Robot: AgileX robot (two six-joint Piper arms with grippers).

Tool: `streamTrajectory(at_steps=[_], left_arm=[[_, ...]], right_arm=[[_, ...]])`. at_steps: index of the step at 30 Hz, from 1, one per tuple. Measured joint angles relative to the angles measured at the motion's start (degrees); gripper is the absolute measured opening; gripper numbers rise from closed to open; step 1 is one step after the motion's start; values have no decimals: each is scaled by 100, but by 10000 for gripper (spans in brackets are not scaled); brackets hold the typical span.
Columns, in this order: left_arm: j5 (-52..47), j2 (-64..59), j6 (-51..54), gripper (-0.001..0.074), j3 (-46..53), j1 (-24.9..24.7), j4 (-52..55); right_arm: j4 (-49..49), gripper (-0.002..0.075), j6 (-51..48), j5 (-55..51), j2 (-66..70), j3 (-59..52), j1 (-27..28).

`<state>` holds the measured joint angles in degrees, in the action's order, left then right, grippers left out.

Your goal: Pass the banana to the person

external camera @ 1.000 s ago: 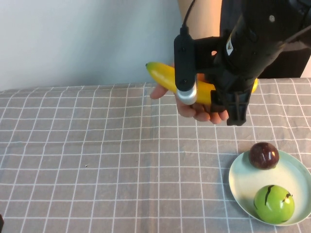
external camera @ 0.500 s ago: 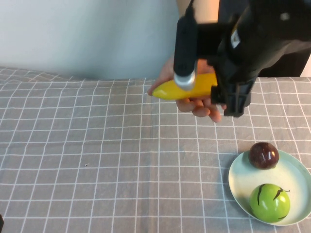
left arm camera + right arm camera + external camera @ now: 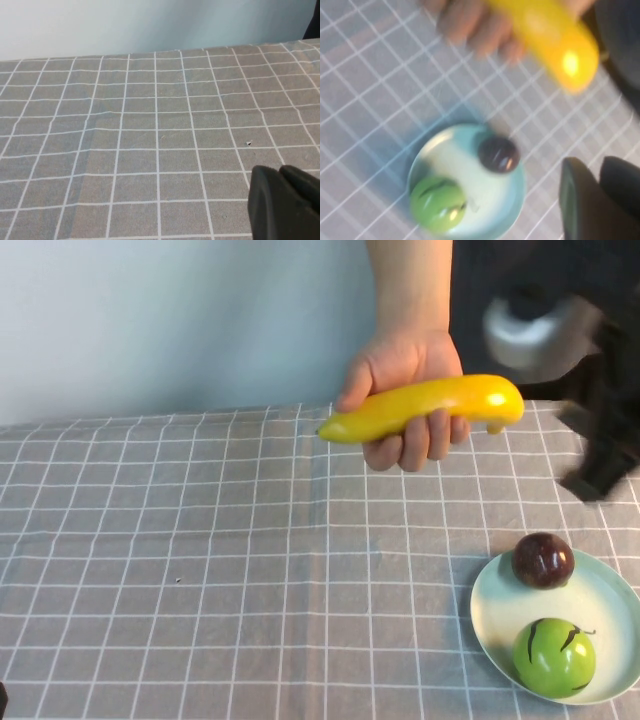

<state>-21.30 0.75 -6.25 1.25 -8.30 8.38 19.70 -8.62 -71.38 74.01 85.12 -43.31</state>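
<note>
The yellow banana (image 3: 420, 405) is held level above the table's far edge in the person's bare hand (image 3: 400, 365), whose fingers wrap round its middle. It also shows in the right wrist view (image 3: 545, 35), with the hand's fingers (image 3: 470, 30) behind it. My right gripper (image 3: 600, 475) is a blurred dark shape to the right of the banana, apart from it and empty. In the right wrist view its jaws (image 3: 596, 167) stand close together. My left gripper (image 3: 280, 172) is shut and empty, low over the checked cloth.
A pale blue plate (image 3: 500, 615) sits at the front right with a dark red-brown fruit (image 3: 543, 560) and a green fruit (image 3: 553, 658) on it. The person's dark clothing (image 3: 520, 270) is behind the far edge.
My right gripper has come off the banana and swung away to the right. The person's hand now holds the banana alone and has raised it slightly.
</note>
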Motion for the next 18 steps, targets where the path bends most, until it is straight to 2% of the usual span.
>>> streamTrajectory(at_steps=[3,10,18], left_arm=[[0,0,0,-5,0,0,0],[-2,0,0,-4,0,0,0],[-2,0,0,-4,0,0,0]], right_arm=[[14,26,479,-14,-608,-671,0],[-56,10,1929,-41,-1934,-2075,0],[-149,-3,2295,-65,-2407,-2325,0]])
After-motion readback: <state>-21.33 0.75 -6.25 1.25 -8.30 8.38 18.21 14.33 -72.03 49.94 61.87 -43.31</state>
